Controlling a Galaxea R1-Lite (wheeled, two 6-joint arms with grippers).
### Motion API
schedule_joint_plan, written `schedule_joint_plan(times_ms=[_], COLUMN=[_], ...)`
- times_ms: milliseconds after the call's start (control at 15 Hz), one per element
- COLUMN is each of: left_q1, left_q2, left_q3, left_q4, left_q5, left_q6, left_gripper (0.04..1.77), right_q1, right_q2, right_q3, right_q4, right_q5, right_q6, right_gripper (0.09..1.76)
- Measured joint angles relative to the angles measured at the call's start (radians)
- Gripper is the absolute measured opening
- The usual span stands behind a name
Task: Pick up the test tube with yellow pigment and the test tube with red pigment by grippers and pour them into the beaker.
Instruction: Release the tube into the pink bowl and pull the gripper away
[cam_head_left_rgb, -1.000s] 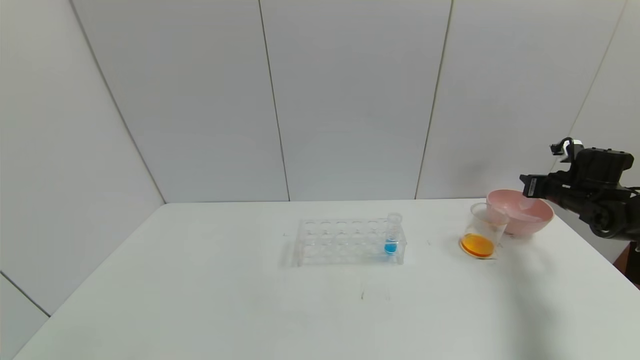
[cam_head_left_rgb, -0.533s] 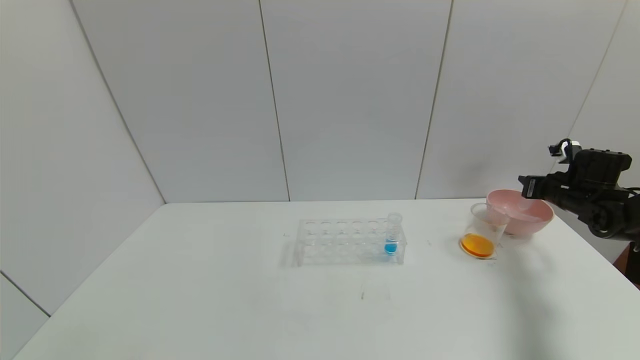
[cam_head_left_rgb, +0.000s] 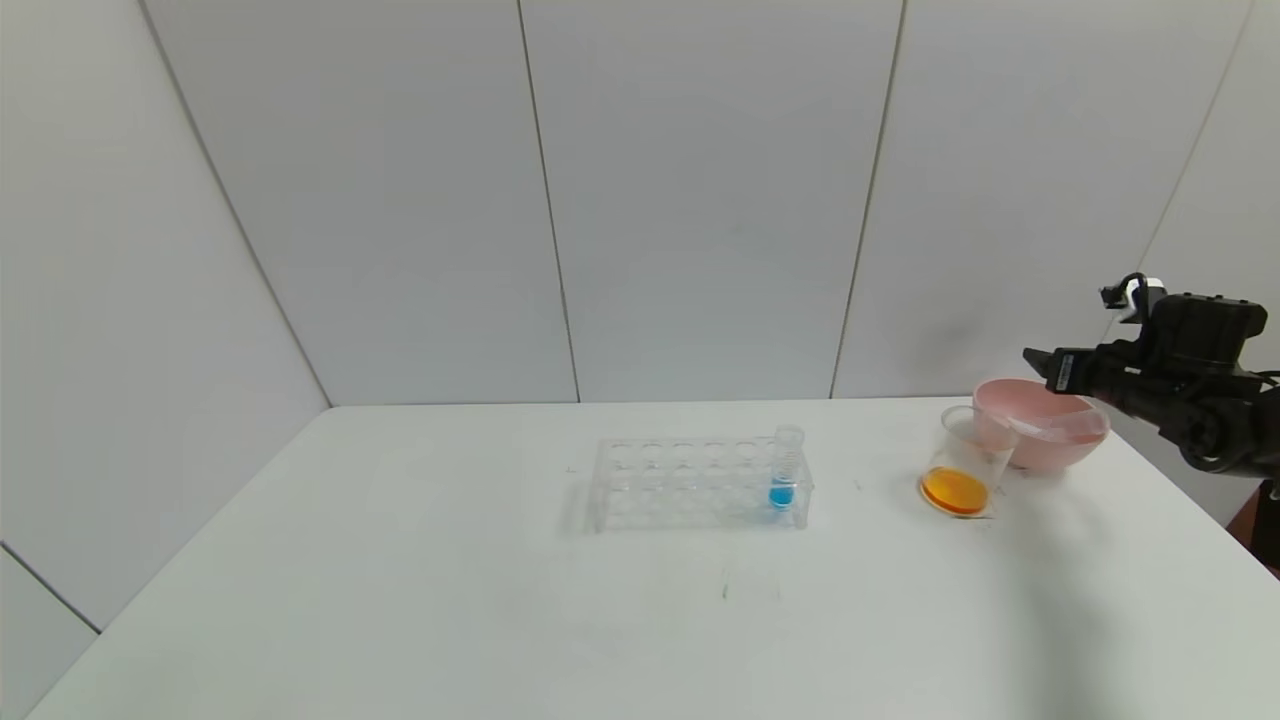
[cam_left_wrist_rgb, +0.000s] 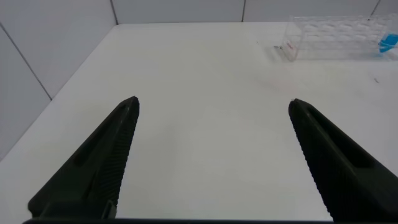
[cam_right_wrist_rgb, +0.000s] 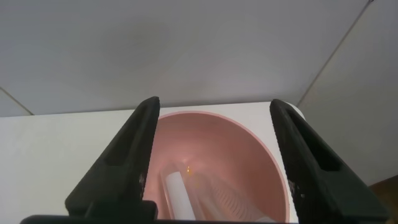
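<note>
Beneath the spread, empty right tool (cam_right_wrist_rgb: 211, 162), a light, slippery clear plastic tube (cam_right_wrist_rgb: 177, 193) in the pink bowl (cam_right_wrist_rgb: 261, 149) probably wants a mid-body pinch.

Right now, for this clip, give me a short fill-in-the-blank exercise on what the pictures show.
1. The liquid in the beaker is ____.
2. The only tube standing in the clear rack holds ____ liquid.
3. The right gripper, fingers open, hovers over the ____ bowl.
4. The left gripper is open and holds ____.

Missing words: orange; blue; pink; nothing
</note>
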Motion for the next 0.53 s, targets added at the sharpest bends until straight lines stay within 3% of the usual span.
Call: schedule_joint_plan(times_ms=[267, 533], left_q1=[0.0, 0.0], left_q2=[0.0, 0.0], left_q3=[0.0, 0.0], left_q4=[0.0, 0.0], left_q5=[0.0, 0.0], left_q6=[0.0, 0.0], left_gripper=[1.72, 1.72], right_q1=[0.029, 0.116], right_q2=[-0.075, -0.261], right_q3=[0.041, 0.196], right_q4=[0.004, 0.003], right_q5=[-0.003, -0.005], right_q6=[0.009, 0.018], right_gripper=[1.46, 1.56])
